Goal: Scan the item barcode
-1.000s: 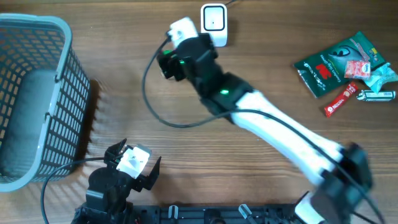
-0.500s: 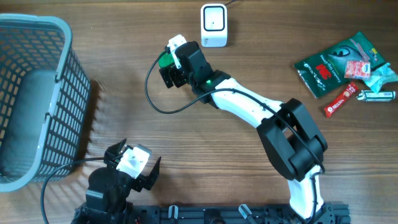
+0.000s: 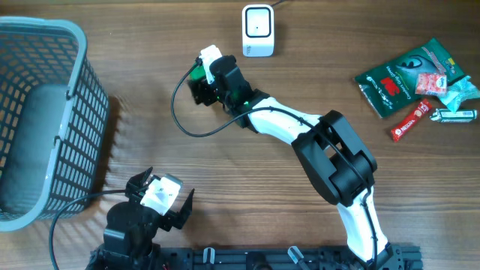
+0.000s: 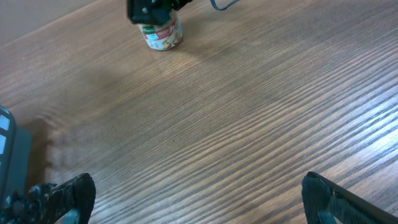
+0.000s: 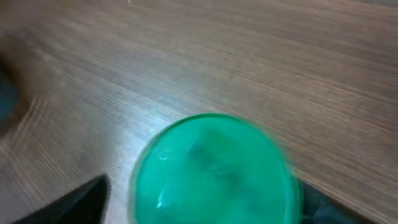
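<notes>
**Colours and patterns on your table**

You have a table (image 3: 225, 172) of warm brown wood, with fine darker grain running across it. The basket (image 3: 45, 26) is grey, its walls an open lattice. Your scanner (image 3: 257, 30) is white with a pale, dark-edged window. The jar (image 4: 161, 34) wears a white label printed in green, red and tan, and its lid (image 5: 214, 171) is bright green. The right arm (image 3: 289, 124) is white and black, with a green light. The left gripper (image 3: 161, 193) is black with a white block. The cable (image 3: 176, 112) is black. At your far right lie a dark green packet (image 3: 397, 79) with a red patch, a red bar (image 3: 410, 122) with white lettering, and a pale blue sachet (image 3: 461, 91).
</notes>
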You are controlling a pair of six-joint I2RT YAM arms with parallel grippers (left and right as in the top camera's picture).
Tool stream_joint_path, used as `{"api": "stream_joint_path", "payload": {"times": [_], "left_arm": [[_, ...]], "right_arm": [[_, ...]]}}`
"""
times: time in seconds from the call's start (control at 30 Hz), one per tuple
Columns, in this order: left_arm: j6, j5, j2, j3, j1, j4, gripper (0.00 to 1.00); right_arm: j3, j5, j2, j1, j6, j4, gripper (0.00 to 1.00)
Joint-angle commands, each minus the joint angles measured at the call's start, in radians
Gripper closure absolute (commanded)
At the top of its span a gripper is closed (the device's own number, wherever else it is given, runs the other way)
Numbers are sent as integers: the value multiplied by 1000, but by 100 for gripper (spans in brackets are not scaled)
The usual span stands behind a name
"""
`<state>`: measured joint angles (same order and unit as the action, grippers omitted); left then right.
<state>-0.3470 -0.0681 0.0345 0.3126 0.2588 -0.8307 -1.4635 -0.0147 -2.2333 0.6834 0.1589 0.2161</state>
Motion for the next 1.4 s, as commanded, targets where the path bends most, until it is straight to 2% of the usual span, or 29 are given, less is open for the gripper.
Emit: {"api": "stream_joint_path", "payload": {"times": [0.0,0.13,0.33,0.47,0.53,0.67,0.8,0.9,1.0,1.07,1.1,1.17,1.2,1.3,1.37], "left_arm": [[-13,-1,-5,-4,-6,3,0],[-13,-1,-5,-4,-6,3,0],[-13,-1,-5,-4,-6,3,0],[-13,-1,-5,-4,-6,3,0],[-13,-1,-5,-4,-6,3,0],[-13,-1,-5,-4,-6,3,0],[-13,-1,-5,-4,-6,3,0],[-13,-1,-5,-4,-6,3,0],[-13,-1,-5,-4,-6,3,0],[-13,-1,-5,-4,-6,3,0],[-13,-1,-5,-4,-6,3,0],[-13,-1,-5,-4,-6,3,0],[-13,-1,-5,-4,-6,3,0],[-13,-1,-5,-4,-6,3,0],[-13,-1,-5,-4,-6,3,0]], "right_arm": [[-41,52,5,-16,34,-36,38],[-42,90,90,-27,31,-120,38],[-42,381,271,-31,58,-481,39],[-42,356,332,-31,335,-828,39],[-31,289,328,-31,465,-927,39],[26,251,326,-30,653,-925,41],[47,425,326,-30,729,-831,40],[47,581,326,-30,1016,-866,40],[47,591,326,-30,1337,-1036,39],[47,610,326,-30,1437,-1105,39],[47,624,326,-31,1455,-1119,37],[47,650,326,-36,1582,-1178,28],[47,646,326,-40,1653,-1208,15],[45,647,326,-40,1647,-1229,1],[21,646,329,-40,1647,-1289,1]]}}
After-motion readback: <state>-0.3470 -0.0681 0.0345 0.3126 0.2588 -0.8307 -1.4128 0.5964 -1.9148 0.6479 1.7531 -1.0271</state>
